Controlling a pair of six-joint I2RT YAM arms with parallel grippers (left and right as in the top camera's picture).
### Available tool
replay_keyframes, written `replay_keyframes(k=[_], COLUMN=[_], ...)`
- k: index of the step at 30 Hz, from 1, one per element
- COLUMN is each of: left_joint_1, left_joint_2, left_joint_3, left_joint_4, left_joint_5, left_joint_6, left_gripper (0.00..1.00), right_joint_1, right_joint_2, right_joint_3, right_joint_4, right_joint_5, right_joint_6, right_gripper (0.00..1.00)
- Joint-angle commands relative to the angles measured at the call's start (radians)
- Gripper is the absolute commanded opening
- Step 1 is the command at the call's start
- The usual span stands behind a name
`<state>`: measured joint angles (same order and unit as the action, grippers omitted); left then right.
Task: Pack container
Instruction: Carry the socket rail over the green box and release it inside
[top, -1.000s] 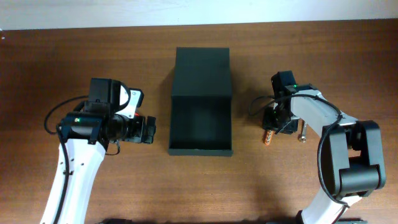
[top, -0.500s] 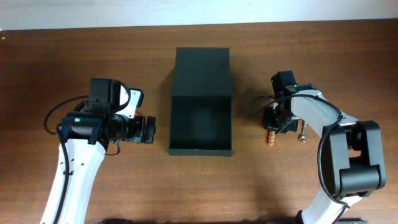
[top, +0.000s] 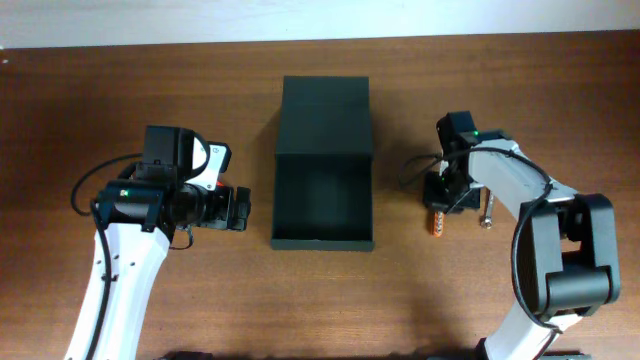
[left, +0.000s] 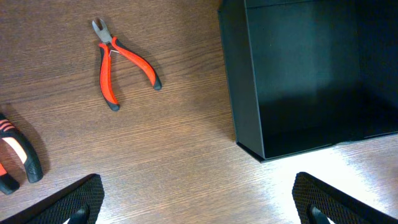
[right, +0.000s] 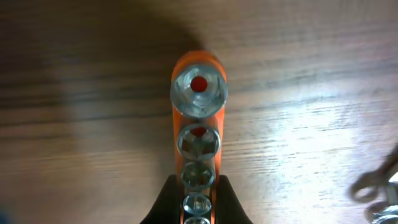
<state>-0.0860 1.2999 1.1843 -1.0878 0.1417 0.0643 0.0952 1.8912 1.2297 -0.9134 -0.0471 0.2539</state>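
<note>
Two arms reach over the brown wooden table (top: 100, 90) in the overhead view. One dark green, matte, rectangular container (top: 322, 200) lies open between them at the centre, its flap lid (top: 325, 115) of the same colour laid flat on the far side. The left gripper (top: 240, 208) sits just left of the container, apart from it, and its fingers are too dark to separate here. The right gripper (top: 440, 203) is well right of the container, over one orange plastic socket rail (top: 436, 224) that the wrist mostly hides. One small silver metal tool (top: 487, 212) lies just right of the rail, too small to name.

The left wrist view shows two hand tools left of the container. One pair of red-handled pliers with black tips (left: 121, 62) lies whole on the wood, and one red-and-black handled tool (left: 15, 158) is cut off by the left edge. Much of the container shows, its inside in shadow. The left gripper is spread wide, with its two ribbed black fingertips (left: 78, 199) in the lower corners and only wood between them.

In the right wrist view, five silver sockets (right: 199, 90) stand in one row on the orange rail, and the nearest is cut off by the bottom edge. A red dot shows inside each of the two largest. Two dark fingers (right: 163, 202) of the right gripper press the rail from both sides, clamping it. A blurred silver shape (right: 379, 196) sits at the right edge.
</note>
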Motion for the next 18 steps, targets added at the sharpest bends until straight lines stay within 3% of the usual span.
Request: replay_keyframes(k=[1, 10, 14, 18], left_joint_1=[-0.005, -0.005, 0.024, 0.133], left_joint_2=[-0.002, -0.002, -0.002, -0.003], left_joint_3=[0.018, 0.018, 0.021, 0.050], left_joint_4=[0.003, 0.017, 0.030, 0.034], left_joint_5=[-0.007, -0.055, -0.106, -0.093], left_joint_6=[0.020, 0.019, -0.038, -0.095], left_gripper=[0.99, 0.99, 0.99, 0.99], right_joint_1=[0.029, 0.261, 0.387, 0.482], right_joint_2=[-0.131, -0.204, -0.201, -0.199], right_joint_3=[0.161, 0.420, 0.420, 0.416], right_joint_4=[-0.059, -0.355, -0.371, -0.336], right_joint_5=[-0.076, -0.076, -0.076, -0.076], right_joint_6=[-0.200, -0.733, -0.827, -0.827], right_gripper=[0.04, 0.04, 0.04, 0.04])
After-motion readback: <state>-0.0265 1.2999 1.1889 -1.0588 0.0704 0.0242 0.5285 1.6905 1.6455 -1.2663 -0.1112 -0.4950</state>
